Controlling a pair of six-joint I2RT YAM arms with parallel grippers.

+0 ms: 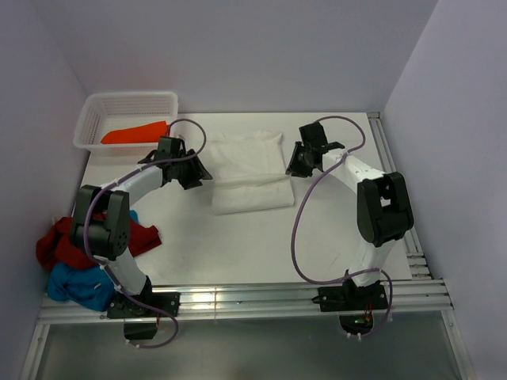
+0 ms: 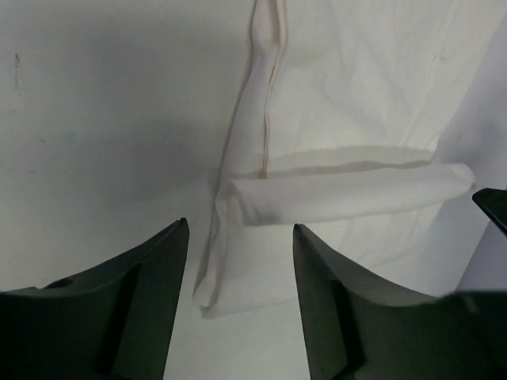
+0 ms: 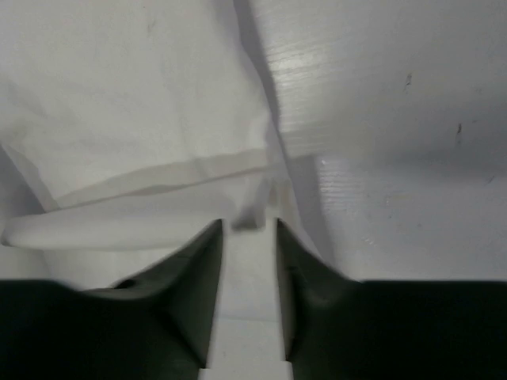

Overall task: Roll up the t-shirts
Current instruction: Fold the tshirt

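A white t-shirt [image 1: 248,170] lies folded in the middle of the table, with a narrow fold or roll [image 2: 348,194] across it. My left gripper [image 1: 200,172] is at its left edge. In the left wrist view that gripper [image 2: 240,225] is open above the shirt's side hem [image 2: 218,261], with nothing between the fingers. My right gripper [image 1: 291,165] is at the shirt's right edge. In the right wrist view it [image 3: 247,223] stands open by a narrow gap over the white cloth [image 3: 142,119]. An orange t-shirt [image 1: 135,132] lies in the basket. Dark red [image 1: 59,244] and blue [image 1: 79,286] t-shirts are heaped at the left.
The white perforated basket [image 1: 95,111] stands at the back left corner. Aluminium rails run along the table's near edge [image 1: 261,301] and right edge [image 1: 388,158]. The heap of shirts lies against the left arm's base.
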